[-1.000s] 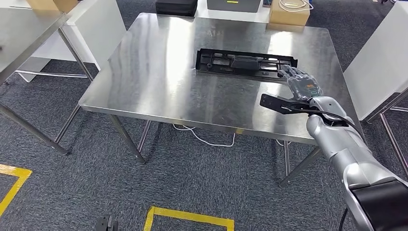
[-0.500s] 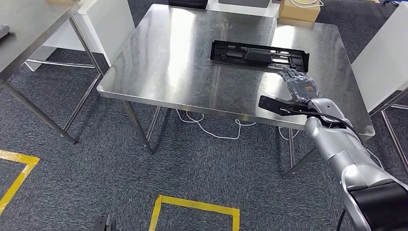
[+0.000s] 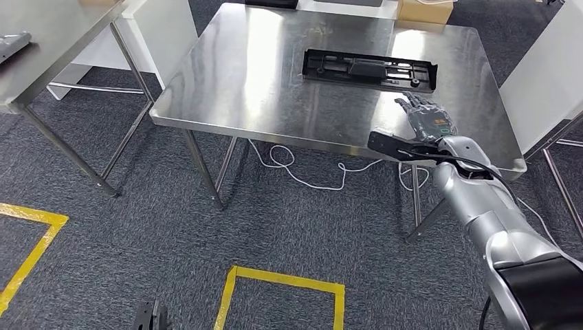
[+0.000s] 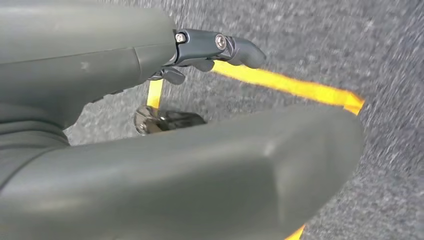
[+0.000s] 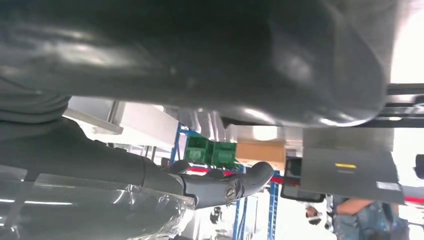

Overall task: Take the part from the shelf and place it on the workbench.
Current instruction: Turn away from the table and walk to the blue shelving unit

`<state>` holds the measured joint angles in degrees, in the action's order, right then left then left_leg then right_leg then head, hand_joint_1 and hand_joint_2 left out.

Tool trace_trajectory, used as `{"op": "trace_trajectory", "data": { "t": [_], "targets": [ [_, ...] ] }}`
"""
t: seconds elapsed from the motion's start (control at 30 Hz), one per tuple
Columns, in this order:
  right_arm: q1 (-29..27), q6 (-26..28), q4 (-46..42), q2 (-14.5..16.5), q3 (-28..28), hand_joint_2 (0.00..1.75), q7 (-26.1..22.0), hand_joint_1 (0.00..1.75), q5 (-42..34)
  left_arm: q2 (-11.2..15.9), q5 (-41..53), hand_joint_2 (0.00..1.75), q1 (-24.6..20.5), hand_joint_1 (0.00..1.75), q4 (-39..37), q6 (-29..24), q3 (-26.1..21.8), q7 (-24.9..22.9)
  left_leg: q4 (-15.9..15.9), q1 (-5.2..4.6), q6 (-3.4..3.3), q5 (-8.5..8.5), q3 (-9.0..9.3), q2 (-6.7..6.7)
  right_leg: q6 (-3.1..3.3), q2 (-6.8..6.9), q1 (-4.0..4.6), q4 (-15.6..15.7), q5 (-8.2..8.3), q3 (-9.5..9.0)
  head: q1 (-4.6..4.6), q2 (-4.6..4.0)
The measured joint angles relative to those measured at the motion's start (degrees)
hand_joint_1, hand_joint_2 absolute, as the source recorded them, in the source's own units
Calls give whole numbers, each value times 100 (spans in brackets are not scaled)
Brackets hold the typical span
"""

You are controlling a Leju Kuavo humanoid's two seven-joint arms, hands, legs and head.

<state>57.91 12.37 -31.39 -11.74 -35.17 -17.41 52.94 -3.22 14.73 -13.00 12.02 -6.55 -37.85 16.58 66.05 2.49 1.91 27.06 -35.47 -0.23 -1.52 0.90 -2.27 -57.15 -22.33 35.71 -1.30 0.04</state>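
We see the right hand (image 3: 426,118) over the table (image 3: 275,82) near its right front corner, fingers spread, holding nothing. Left hand (image 4: 215,47): empty, hanging above carpet. The long black part (image 3: 370,69) lies flat toward the far right edge, long axis parallel to the far edge, apart from the hand.

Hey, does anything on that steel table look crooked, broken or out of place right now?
Nothing stands out. The long black plastic part lies flat on the stainless steel workbench, roughly parallel to its far edge. The right hand is apart from it, holding nothing.
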Motion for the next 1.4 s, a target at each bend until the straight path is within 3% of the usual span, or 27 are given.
{"op": "trace_trajectory", "data": {
  "t": [0.03, 0.1, 0.17, 0.2, 0.27, 0.33, 0.37, 0.43, 0.47, 0.5, 0.57, 0.63, 0.7, 0.77, 0.83, 0.87, 0.9, 0.93, 0.97, 1.0, 1.07, 1.13, 1.2, 1.23, 1.3, 1.37, 1.4],
  "targets": [
    [2, 5, -38, 3, 14, 0, 10, 0, 14, 8, 3, 0, -31, 0, 1, 1, -1, 2, -308, 4, 26, 7, 195, -17, -39, 1, -7, -56, 25, 71, -7, 0],
    [2, 13, -93, 15, 38, 0, 26, 0, 38, 22, 7, 0, -74, 0, 3, 4, -3, 7, -587, -46, -8, 104, 314, -49, -158, 0, 28, -93, 107, 163, -15, -1],
    [-16, 18, -114, 19, 54, 0, 37, 0, 57, 33, 10, 0, -92, 0, 3, 6, -6, 10, -638, -97, -178, 16, 244, -49, -302, -1, 36, -52, 201, 209, -15, -1],
    [-26, 19, -116, 11, 60, 0, 39, 0, 64, 35, 11, 0, -100, 0, 4, 6, -7, 11, -662, -120, -283, -55, 197, -40, -331, -4, 25, -74, 157, 259, -17, 0],
    [-41, 22, -118, -8, 69, 0, 43, 0, 69, 42, 12, 0, -116, 0, 5, 6, -11, 11, -709, -138, -479, -221, 53, -20, -280, -11, 3, -474, -242, 441, 21, 0],
    [-46, 30, -121, -17, 75, 0, 49, 0, 74, 50, 12, 0, -121, 0, 7, 6, -17, 11, -709, -172, -561, -376, -137, -10, -230, -32, 18, -1264, -777, 648, 64, 0],
    [-51, 33, -122, -19, 76, 0, 53, 0, 80, 50, 12, 0, -120, 0, 7, 7, -21, 11, -707, -191, -570, -456, -235, -7, -247, -45, 34, -1619, -915, 688, 68, 0],
    [-60, 38, -122, -18, 78, 0, 61, 0, 113, 49, 13, 0, -121, 0, 7, 9, -26, 11, -704, -226, -575, -616, -430, -1, -318, -64, 81, -1844, -851, 520, 72, 0],
    [-61, 40, -127, -15, 81, 0, 65, 0, 143, 49, 15, 0, -121, 0, 7, 9, -31, 11, -704, -241, -569, -701, -526, -1, -334, -71, 109, -1665, -739, 284, 71, 0],
    [-57, 42, -140, -11, 87, 0, 67, 0, 175, 47, 18, 0, -122, 0, 7, 10, -37, 11, -701, -248, -560, -784, -608, 0, -302, -81, 141, -1311, -703, -38, 70, 0],
    [-39, 51, -187, 2, 110, 0, 69, 0, 220, 44, 23, 0, -124, 0, 7, 8, -49, 13, -714, -262, -512, -945, -717, 0, -152, -96, 227, -441, -855, -665, 62, 0],
    [-10, 60, -221, 13, 128, 0, 68, 0, 233, 42, 26, 0, -124, 0, 6, 7, -54, 16, -777, -257, -443, -1096, -735, 0, -11, -99, 296, -25, -972, -856, 51, -1],
    [9, 64, -224, 30, 133, 0, 68, 0, 244, 50, 27, 0, -117, 0, 5, 7, -67, 28, -840, -240, -372, -1142, -761, -10, 100, -80, 234, 21, -833, -770, 49, 0],
    [21, 64, -225, 70, 135, 0, 69, 0, 266, 55, 31, 0, -106, 0, 5, 11, -89, 63, -604, -217, -303, -717, -865, -21, 229, -43, 147, 74, -643, -672, 38, 0],
    [33, 66, -228, 111, 138, 0, 69, 0, 312, 57, 42, 0, -103, 0, 4, 10, -110, 93, 80, -165, -214, -104, -1009, -20, 279, -3, 138, 74, -467, -518, 26, 0],
    [30, 67, -229, 125, 139, 0, 69, 0, 338, 61, 48, 0, -102, 0, 4, 8, -119, 99, 451, -135, -166, 43, -1069, -19, 265, 21, 137, 71, -398, -438, 25, 0],
    [22, 70, -228, 137, 139, 0, 69, 0, 362, 65, 55, 0, -102, 0, 4, 4, -128, 102, 748, -99, -119, 45, -1091, -13, 241, 49, 131, 65, -337, -356, 27, 0],
    [11, 74, -228, 146, 139, 0, 69, 0, 382, 66, 61, 0, -101, 0, 4, 2, -134, 103, 884, -62, -76, -59, -1038, 0, 212, 84, 120, 55, -282, -276, 25, 0],
    [3, 79, -227, 155, 139, 0, 69, 0, 399, 66, 69, 0, -101, 0, 4, -3, -137, 103, 784, -29, -36, -198, -873, 34, 179, 123, 103, 35, -241, -205, 25, 0],
    [3, 90, -228, 161, 140, 0, 69, 0, 412, 64, 79, 0, -103, 0, 4, -7, -138, 103, 504, 2, 8, -283, -603, 113, 143, 167, 96, -3, -206, -137, 23, 0],
    [19, 121, -231, 164, 157, 0, 69, 0, 429, 57, 104, 0, -126, 0, 6, -19, -138, 98, -216, -9, 39, -176, -58, 283, 78, 254, 110, -93, -170, -24, 4, 0],
    [38, 158, -234, 164, 175, 0, 70, 0, 455, 53, 133, 0, -153, 0, 8, -33, -138, 81, -564, -62, -59, 5, 114, 302, 3, 351, 152, -136, -136, 31, 0, -1],
    [35, 177, -233, 168, 180, 0, 73, 0, 491, 50, 151, 0, -159, 0, 8, -45, -138, 56, -636, -89, -237, -36, 64, 207, -89, 407, 167, -156, -112, 71, 14, -1],
    [28, 178, -233, 170, 180, 0, 74, 0, 504, 44, 157, 0, -162, 0, 8, -48, -138, 43, -661, -97, -321, -92, 36, 163, -108, 350, 157, -249, -176, 125, 16, -1],
    [13, 178, -230, 149, 186, 0, 76, 0, 515, 35, 165, 0, -177, 0, 7, -49, -138, 26, -690, -98, -436, -200, -40, 84, -74, 125, 123, -781, -509, 360, 28, -1],
    [-10, 178, -223, 121, 190, 0, 76, 0, 523, 34, 169, 0, -183, 0, 7, -50, -138, 13, -688, -115, -469, -289, -148, -20, -43, -30, 128, -1555, -897, 647, 44, 0],
    [-29, 178, -219, 114, 191, 0, 76, 0, 529, 31, 172, 0, -181, 0, 6, -51, -138, 9, -685, -125, -467, -333, -201, -77, -54, -58, 134, -1781, -999, 701, 45, 0]
  ]
}}
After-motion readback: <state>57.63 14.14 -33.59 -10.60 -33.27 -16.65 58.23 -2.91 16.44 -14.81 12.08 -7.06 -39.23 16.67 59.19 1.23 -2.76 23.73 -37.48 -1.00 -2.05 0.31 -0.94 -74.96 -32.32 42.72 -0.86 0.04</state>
